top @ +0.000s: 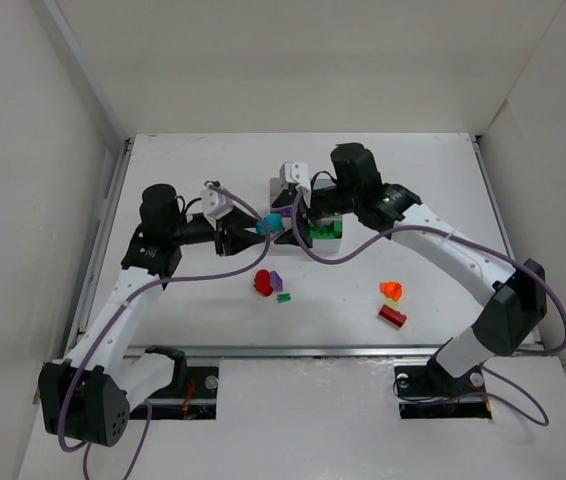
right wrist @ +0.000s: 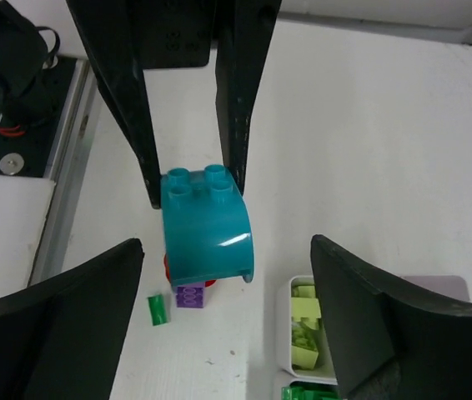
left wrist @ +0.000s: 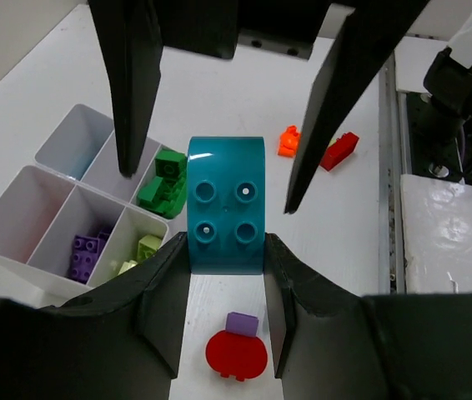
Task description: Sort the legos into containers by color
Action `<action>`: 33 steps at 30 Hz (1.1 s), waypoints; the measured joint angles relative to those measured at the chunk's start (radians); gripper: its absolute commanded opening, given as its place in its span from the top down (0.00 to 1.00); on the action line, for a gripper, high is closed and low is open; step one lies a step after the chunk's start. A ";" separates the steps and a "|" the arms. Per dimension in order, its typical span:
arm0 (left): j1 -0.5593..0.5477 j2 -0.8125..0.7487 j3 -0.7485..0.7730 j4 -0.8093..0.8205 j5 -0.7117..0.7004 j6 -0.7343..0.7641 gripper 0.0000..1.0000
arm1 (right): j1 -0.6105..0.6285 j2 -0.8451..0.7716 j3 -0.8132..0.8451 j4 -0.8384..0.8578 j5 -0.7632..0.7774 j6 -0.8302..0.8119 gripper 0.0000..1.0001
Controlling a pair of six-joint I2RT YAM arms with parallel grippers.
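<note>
My left gripper (top: 260, 230) is shut on a cyan curved brick (top: 274, 222) and holds it above the table, just left of the tray (top: 335, 238). In the left wrist view the brick (left wrist: 225, 208) sits between my fingers (left wrist: 165, 300). My right gripper (top: 294, 223) is open, and its fingers (left wrist: 136, 92) straddle the brick's far end without touching it. In the right wrist view the brick (right wrist: 207, 229) hangs between my wide jaws. The tray (left wrist: 19, 242) holds purple (left wrist: 86, 250), yellow-green (left wrist: 146, 247) and green legos (left wrist: 165, 185).
On the table lie a red round piece (top: 263, 283), a purple brick (top: 276, 281) and a small green brick (top: 284, 297) below the grippers. An orange brick (top: 392, 290) and a red brick (top: 392, 315) lie to the right. The right arm covers much of the tray.
</note>
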 measured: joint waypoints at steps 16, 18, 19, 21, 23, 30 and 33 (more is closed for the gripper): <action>0.001 0.000 0.027 -0.003 0.035 0.039 1.00 | 0.011 0.026 0.032 -0.084 -0.032 -0.032 1.00; 0.001 0.000 0.027 -0.003 0.031 0.039 0.42 | 0.011 0.027 0.032 -0.084 -0.030 -0.029 1.00; 0.000 -0.001 0.027 -0.002 0.022 0.039 0.01 | 0.011 0.027 0.032 -0.083 -0.028 -0.026 1.00; 0.000 -0.002 0.027 -0.010 -0.006 0.025 0.01 | 0.011 0.027 0.033 -0.076 0.000 -0.019 1.00; 0.000 -0.002 0.027 -0.016 -0.036 0.016 0.01 | 0.011 0.027 0.034 -0.077 0.048 -0.014 1.00; 0.000 -0.018 0.027 -0.035 -0.182 0.005 0.01 | -0.019 0.035 0.054 -0.106 0.383 -0.015 1.00; 0.000 -0.030 0.027 -0.045 -0.283 0.005 0.01 | -0.043 0.083 0.117 -0.143 0.584 -0.027 1.00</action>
